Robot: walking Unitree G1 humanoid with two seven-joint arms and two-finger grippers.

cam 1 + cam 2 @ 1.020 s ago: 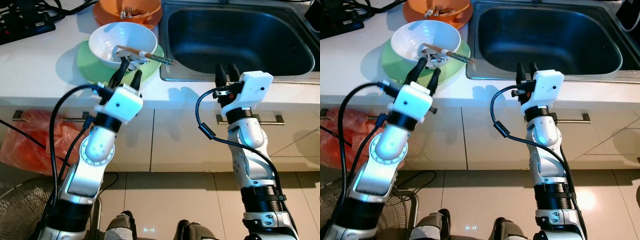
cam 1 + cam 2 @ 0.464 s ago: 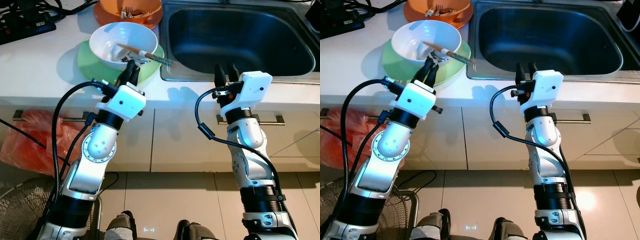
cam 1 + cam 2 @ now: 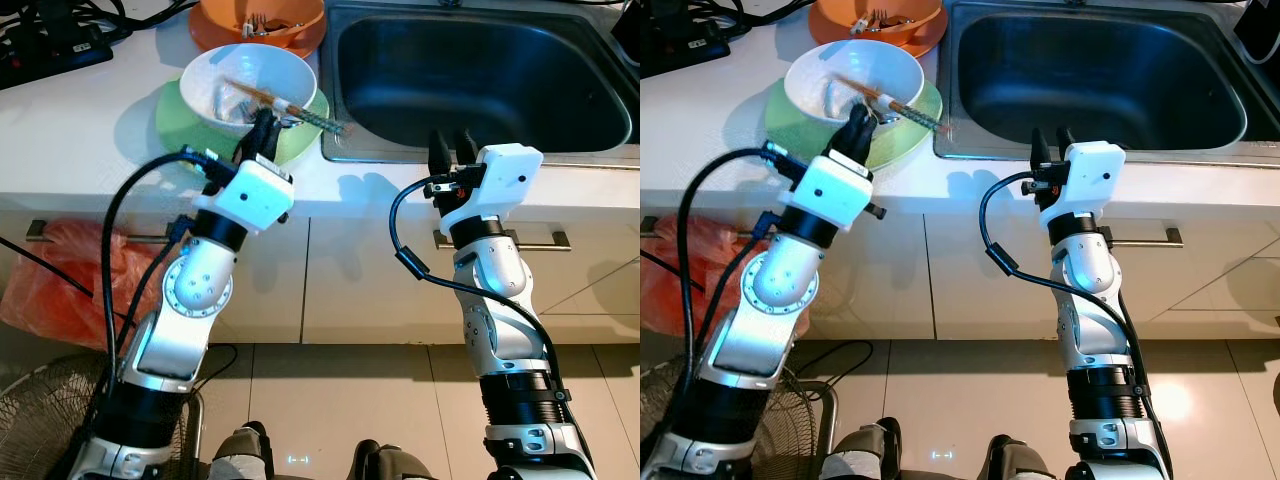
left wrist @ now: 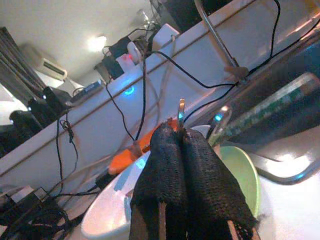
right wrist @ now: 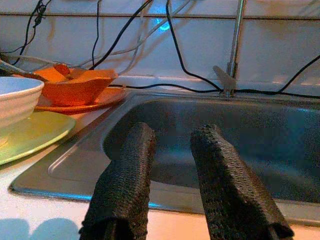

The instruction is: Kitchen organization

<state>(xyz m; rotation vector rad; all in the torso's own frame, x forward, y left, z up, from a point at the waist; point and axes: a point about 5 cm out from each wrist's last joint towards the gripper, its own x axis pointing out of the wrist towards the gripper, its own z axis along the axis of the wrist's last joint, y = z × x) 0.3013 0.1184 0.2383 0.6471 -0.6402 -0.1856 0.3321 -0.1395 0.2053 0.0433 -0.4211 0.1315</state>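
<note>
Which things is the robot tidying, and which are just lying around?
For the job:
white bowl
chopsticks
green plate
orange dish
sink
left gripper

Just lying about:
orange bag
black cables
fan

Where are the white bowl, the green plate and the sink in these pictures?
white bowl (image 3: 208, 75), left eye view, inner wall on its left side.
green plate (image 3: 172, 122), left eye view, bare rim left of the bowl.
sink (image 3: 470, 80), left eye view, basin floor.
</note>
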